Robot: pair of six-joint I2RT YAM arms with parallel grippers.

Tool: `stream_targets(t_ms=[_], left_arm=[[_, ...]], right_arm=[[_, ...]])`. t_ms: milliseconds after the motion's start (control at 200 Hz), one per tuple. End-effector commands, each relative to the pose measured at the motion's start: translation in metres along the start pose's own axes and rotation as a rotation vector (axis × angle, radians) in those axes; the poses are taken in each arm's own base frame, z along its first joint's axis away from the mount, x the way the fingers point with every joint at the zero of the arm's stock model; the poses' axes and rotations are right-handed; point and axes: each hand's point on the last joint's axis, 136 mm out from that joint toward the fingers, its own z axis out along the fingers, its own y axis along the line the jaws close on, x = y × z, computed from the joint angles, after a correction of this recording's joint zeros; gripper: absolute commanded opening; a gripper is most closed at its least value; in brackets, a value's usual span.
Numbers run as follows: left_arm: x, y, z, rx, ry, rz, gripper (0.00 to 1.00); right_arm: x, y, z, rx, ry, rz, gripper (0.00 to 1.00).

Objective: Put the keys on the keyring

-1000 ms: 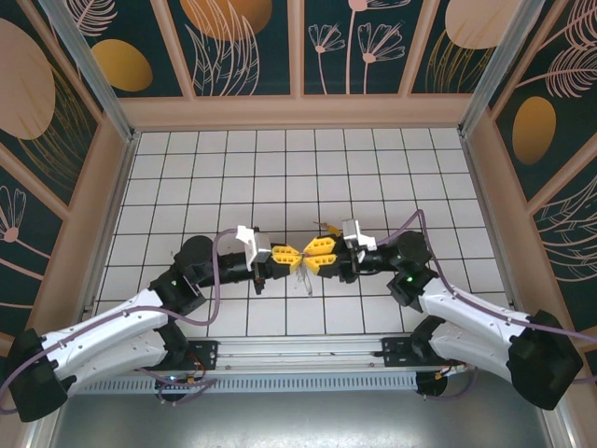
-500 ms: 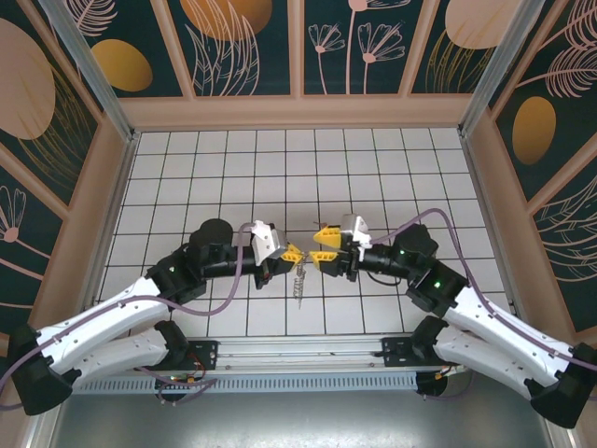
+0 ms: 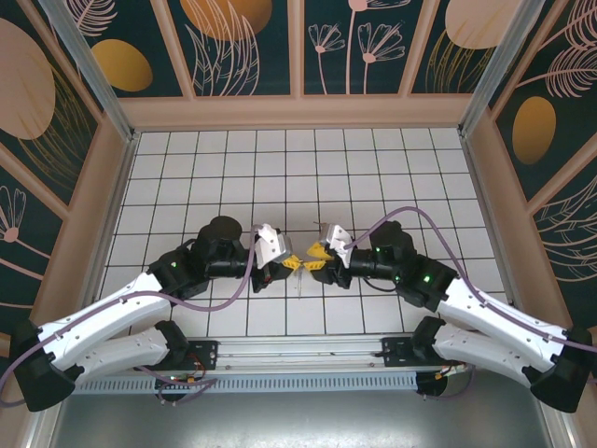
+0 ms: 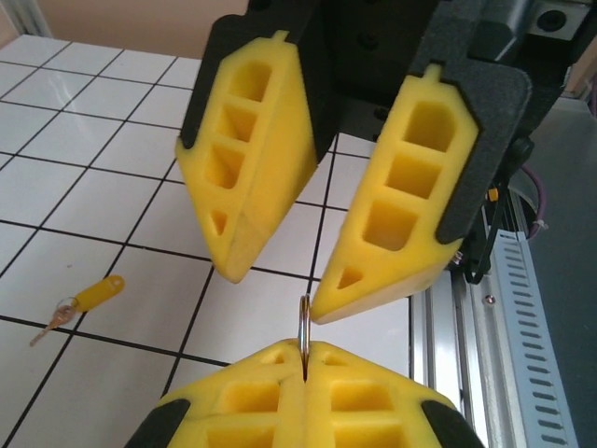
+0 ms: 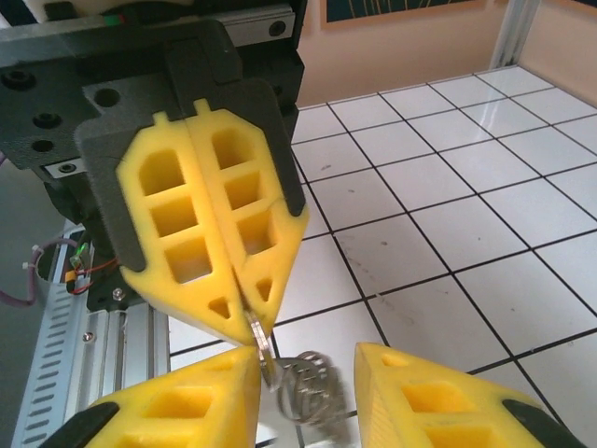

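On the white tiled table [image 3: 233,168], the left gripper [image 3: 295,264] and right gripper [image 3: 316,262] meet tip to tip around the middle, nearer the near edge. A thin silvery metal ring [image 4: 304,327] is pinched in the left one and sits between the right one's spread fingers. A small yellow-headed metal key [image 4: 86,300] lies on the tiles behind them.

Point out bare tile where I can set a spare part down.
Free: all the tile rows from the back wall down to the yellow-headed key, wall to wall. Narrow bare strips run by the left wall and right wall. Crowded: the middle near rows, where the left tool pinches the keyring and the open right tool meets it.
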Motion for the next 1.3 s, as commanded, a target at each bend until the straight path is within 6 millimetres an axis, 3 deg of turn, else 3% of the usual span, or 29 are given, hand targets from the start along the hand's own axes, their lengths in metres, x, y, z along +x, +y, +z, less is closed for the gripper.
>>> stream_targets(t_ms=[0,215,435,606,736,796,1111,1296], left_arm=[[-0.010,-0.009,-0.001,0.048,-0.010,0.024,0.00],[-0.013,-0.008,-0.002,0.037,-0.030,0.028,0.00],[-0.014,-0.007,-0.002,0.029,-0.051,0.020,0.00],[-0.022,-0.009,-0.010,0.014,-0.133,0.017,0.00],[-0.027,-0.012,-0.021,0.001,-0.231,0.006,0.25],[-0.029,-0.014,-0.026,0.000,-0.271,0.000,0.30],[-0.048,-0.030,-0.042,0.067,-0.421,0.009,0.32],[-0.053,-0.033,-0.043,0.086,-0.445,0.025,0.32]], right_arm=[[-0.013,0.006,-0.001,-0.024,-0.015,-0.031,0.31],[-0.008,0.013,0.003,-0.070,0.003,-0.028,0.28],[-0.003,0.017,0.007,-0.091,0.027,-0.027,0.00],[-0.014,0.018,-0.002,-0.079,-0.037,-0.046,0.00],[-0.035,0.028,-0.017,-0.102,-0.186,-0.048,0.00],[-0.042,0.031,-0.023,-0.109,-0.248,-0.044,0.00],[-0.073,0.038,-0.048,-0.184,-0.624,0.002,0.00],[-0.074,0.043,-0.049,-0.241,-0.674,0.020,0.00]])
